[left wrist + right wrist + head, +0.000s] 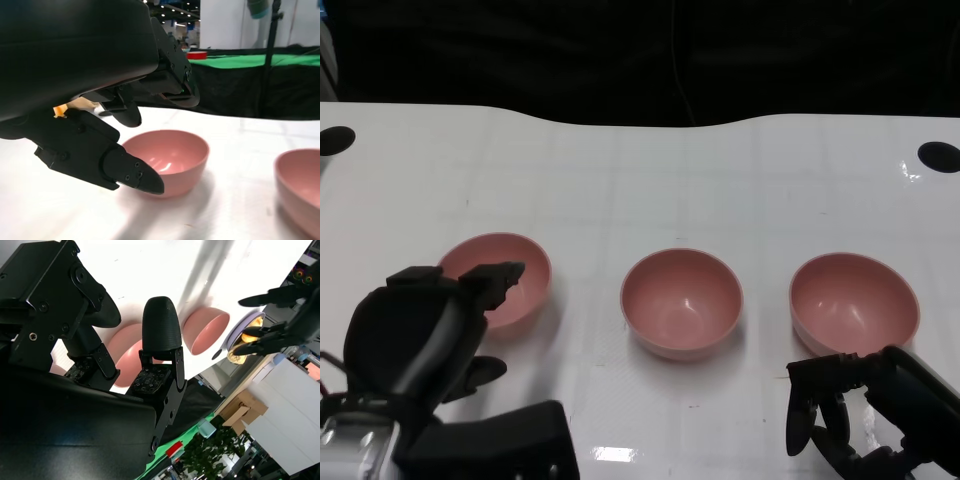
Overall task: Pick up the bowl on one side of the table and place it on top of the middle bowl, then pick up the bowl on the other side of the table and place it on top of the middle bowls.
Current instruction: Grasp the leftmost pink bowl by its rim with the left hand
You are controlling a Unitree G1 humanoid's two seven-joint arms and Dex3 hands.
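1. nothing stacked yet: left bowl (500,277), middle bowl (682,302) and right bowl (854,303) sit apart in a row on the table (620,170); both lifts remain.
2. left hand (435,325) hovers at the left bowl's near rim, fingers spread, holding nothing.
3. right hand (850,410) hangs just short of the right bowl, fingers closed, empty.

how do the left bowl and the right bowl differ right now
The left bowl has the left robot hand reaching over its near rim, partly hiding it; the right bowl shows whole, with the right robot hand short of it. Neither bowl is held. Both are pink, upright, empty and look alike in size.
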